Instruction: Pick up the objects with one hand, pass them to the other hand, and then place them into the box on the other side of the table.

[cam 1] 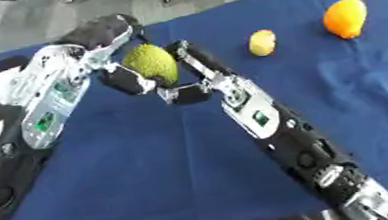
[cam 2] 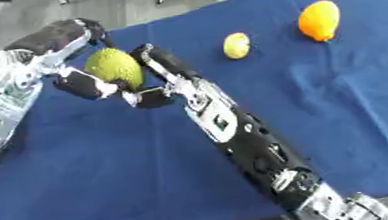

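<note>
- Above the worktop's [cam 1: 194,172] far left part, the left hand [cam 1: 108,36] and right hand [cam 1: 190,72] both curled round the bumpy green fruit [cam 1: 151,64].
- A small yellow fruit [cam 1: 262,43] and an orange fruit [cam 1: 346,17] lay near the far edge.

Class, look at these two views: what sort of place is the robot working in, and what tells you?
Probably an indoor lab or demo room: a table under a blue cloth, loose fruit laid out, grey floor beyond.

The left hand [cam 1: 108,36], black with silver joints, comes in from the lower left, its fingers curled over the top and near side of the bumpy green round fruit [cam 1: 152,63]. The right hand [cam 1: 193,77] reaches up diagonally from the lower right, fingers and thumb cupping the same fruit from its right side and below.
</note>
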